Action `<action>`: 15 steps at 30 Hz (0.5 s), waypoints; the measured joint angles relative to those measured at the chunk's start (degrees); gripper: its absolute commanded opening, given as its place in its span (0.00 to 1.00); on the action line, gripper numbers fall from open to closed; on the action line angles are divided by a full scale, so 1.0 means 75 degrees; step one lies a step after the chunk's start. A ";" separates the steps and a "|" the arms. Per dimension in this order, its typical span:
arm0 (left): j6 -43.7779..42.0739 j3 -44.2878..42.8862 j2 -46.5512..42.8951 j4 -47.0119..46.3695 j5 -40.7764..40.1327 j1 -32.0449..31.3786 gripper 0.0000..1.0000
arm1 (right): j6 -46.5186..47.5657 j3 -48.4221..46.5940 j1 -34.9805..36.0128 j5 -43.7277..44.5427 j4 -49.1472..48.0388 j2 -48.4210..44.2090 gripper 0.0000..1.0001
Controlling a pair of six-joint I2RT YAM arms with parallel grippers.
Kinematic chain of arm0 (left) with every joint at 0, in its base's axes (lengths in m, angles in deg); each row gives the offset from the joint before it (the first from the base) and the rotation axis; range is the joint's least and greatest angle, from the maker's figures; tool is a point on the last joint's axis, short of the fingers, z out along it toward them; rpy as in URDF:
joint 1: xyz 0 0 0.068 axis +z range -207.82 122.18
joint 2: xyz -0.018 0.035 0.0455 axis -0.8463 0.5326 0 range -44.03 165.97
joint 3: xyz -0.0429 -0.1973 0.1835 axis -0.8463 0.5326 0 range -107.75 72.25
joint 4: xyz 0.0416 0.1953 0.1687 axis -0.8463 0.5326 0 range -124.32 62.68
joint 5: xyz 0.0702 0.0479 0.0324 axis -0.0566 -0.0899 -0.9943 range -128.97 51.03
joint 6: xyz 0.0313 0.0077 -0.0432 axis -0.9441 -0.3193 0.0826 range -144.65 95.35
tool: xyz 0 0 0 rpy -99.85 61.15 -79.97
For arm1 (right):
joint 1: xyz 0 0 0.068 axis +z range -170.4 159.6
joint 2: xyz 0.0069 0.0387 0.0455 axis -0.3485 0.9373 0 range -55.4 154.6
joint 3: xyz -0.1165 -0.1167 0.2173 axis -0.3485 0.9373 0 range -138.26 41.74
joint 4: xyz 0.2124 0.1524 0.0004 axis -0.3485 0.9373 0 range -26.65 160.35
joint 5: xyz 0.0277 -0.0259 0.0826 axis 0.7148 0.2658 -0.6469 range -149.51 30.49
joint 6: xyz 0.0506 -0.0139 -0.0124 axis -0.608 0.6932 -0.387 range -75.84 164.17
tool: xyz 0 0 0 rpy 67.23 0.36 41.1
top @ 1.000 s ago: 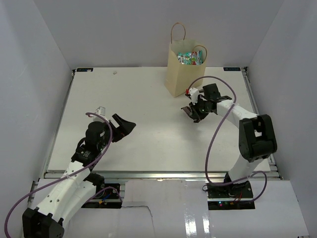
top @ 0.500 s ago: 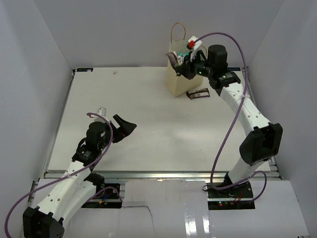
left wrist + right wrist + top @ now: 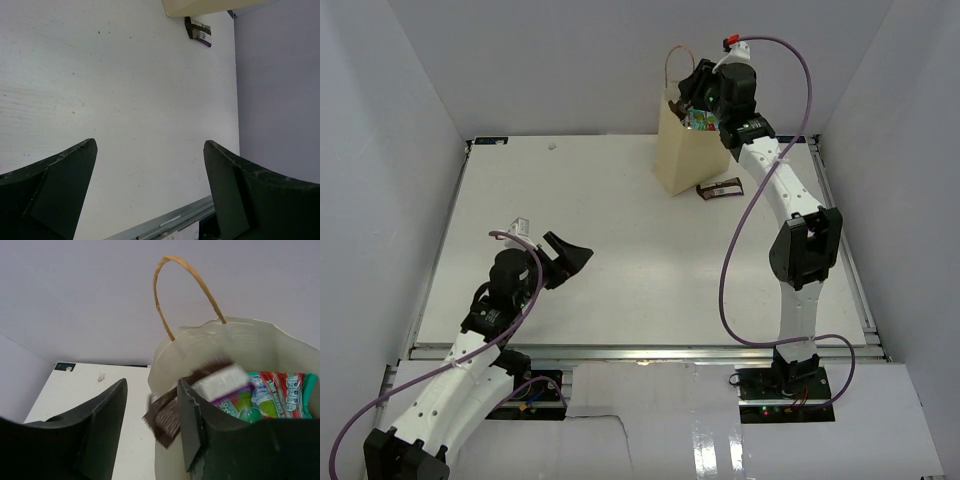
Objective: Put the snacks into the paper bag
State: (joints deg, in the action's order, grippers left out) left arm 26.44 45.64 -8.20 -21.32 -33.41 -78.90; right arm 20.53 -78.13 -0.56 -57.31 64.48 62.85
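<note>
While right gripper (image 3: 151, 385) gapes, brown bar (image 3: 167, 418) just beyond, at paper bag (image 3: 225, 340) rim.

A dark brown bar (image 3: 165, 417) at the mouth of the paper bag (image 3: 235, 340) is blurred. The bag's lower part runs off the picture's edge. From above, the right hand (image 3: 692, 100) hides part of its opening.

A white table (image 3: 620, 250) stands between plain pale walls (image 3: 550, 60).

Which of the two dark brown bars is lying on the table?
The brown bar flat on the table beside the paper bag; the other bar is at the bag's mouth by the right pincer.
</note>
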 measured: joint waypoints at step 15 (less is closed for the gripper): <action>-0.0117 0.0003 0.0612 -0.0169 0.0003 0.0000 0.98 | 0.4980 0.1513 -0.0895 -0.8626 -0.0079 -0.1915 0.57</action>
State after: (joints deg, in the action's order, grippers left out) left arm 25.56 45.66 -3.61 -22.59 -33.39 -78.90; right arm 57.88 -66.79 -7.27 -122.01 63.89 48.49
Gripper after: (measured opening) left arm 0.978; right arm 0.646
